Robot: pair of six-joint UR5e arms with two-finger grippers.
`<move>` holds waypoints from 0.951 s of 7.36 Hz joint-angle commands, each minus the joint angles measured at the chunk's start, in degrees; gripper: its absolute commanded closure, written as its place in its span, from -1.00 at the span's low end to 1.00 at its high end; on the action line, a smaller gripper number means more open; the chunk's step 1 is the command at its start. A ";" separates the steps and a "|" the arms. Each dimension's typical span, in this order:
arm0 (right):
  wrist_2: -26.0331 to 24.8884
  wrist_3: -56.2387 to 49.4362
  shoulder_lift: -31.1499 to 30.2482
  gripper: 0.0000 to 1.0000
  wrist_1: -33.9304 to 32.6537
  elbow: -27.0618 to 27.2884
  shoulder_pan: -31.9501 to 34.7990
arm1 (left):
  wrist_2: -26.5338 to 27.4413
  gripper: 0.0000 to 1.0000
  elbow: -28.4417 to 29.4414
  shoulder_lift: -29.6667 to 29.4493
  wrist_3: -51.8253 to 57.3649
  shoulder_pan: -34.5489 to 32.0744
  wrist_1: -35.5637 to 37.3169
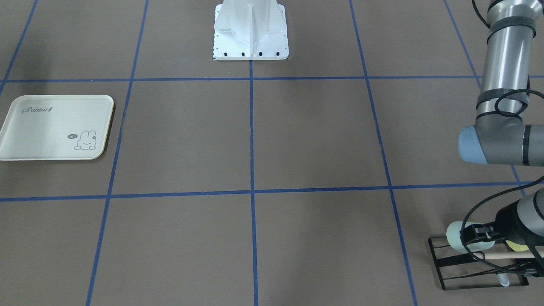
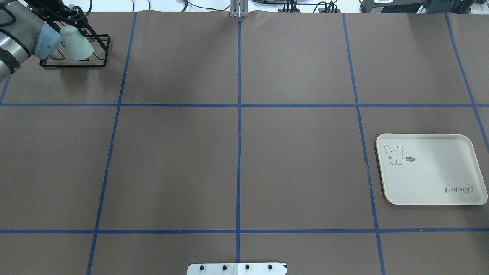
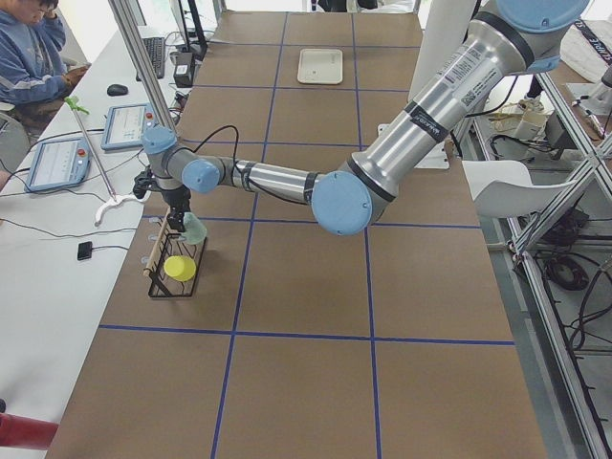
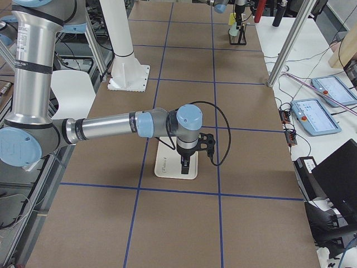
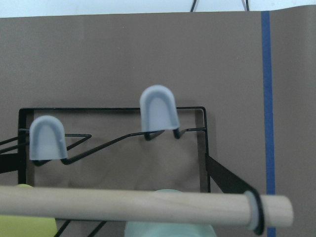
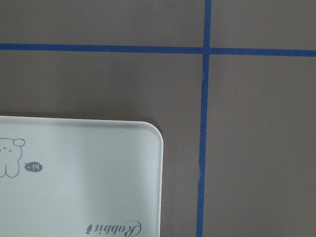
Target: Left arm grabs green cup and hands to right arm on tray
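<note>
Left gripper [image 1: 478,233] at green cup [image 1: 455,236] in rack [image 1: 444,278], beside table [image 2: 298,164] edge.

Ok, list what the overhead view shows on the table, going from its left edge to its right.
left arm → green cup → robot base plate → tray

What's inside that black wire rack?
A pale green cup and a yellow-green cup are in the rack. The left arm covers part of it, so anything beneath there is hidden.
</note>
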 commanded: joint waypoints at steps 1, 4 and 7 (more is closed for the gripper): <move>0.00 0.00 0.00 -0.99 0.09 0.07 0.00 | 0.00 0.65 -0.51 -0.17 -0.67 -0.09 0.05; 0.87 0.00 0.00 -0.99 0.09 0.25 0.00 | -3.59 0.95 -2.26 -0.79 -0.06 -2.63 2.16; 1.05 0.00 0.00 -0.99 0.00 0.95 0.00 | -4.13 0.95 -8.14 -0.61 0.29 -4.39 8.21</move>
